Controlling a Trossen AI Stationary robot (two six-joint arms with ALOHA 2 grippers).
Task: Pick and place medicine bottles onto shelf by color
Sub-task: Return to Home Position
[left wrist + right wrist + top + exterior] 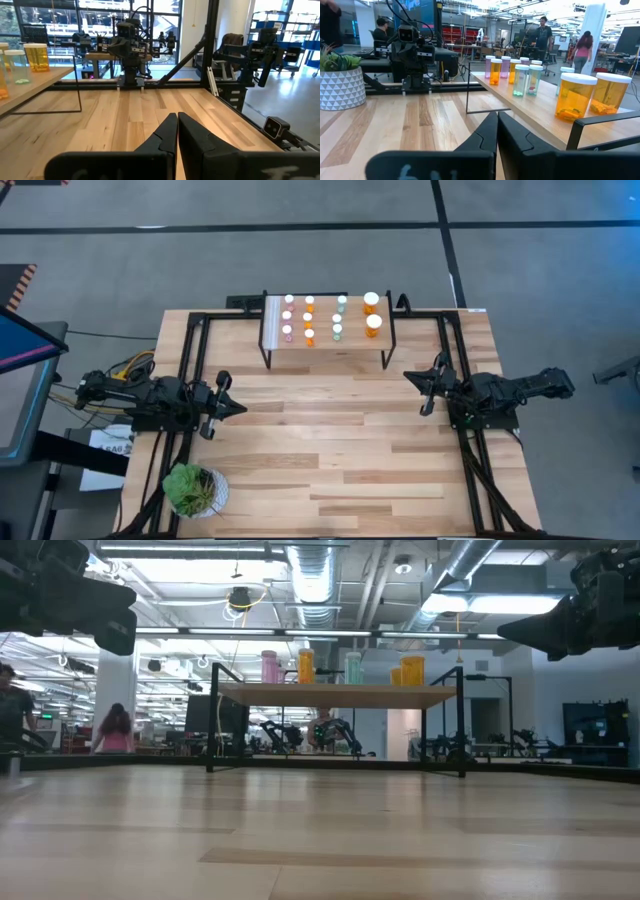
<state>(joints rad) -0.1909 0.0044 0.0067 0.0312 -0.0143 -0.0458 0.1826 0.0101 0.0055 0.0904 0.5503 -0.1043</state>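
The shelf (325, 352) stands at the table's far middle on thin black legs. All the medicine bottles stand upright on its plank in rows by colour: pink (288, 315), orange (309, 320), pale green (339, 318) and two wide orange ones (372, 315). They also show in the low view (305, 666) and the right wrist view (576, 96). My left gripper (243, 409) is shut and empty over the table's left side. My right gripper (409, 376) is shut and empty over the right side, near the shelf's right legs.
A green potted plant (195, 490) in a white pot stands at the table's near left corner. Black frame rails (190, 380) run along the table's left and right sides. People (581, 50) stand in the room beyond the table.
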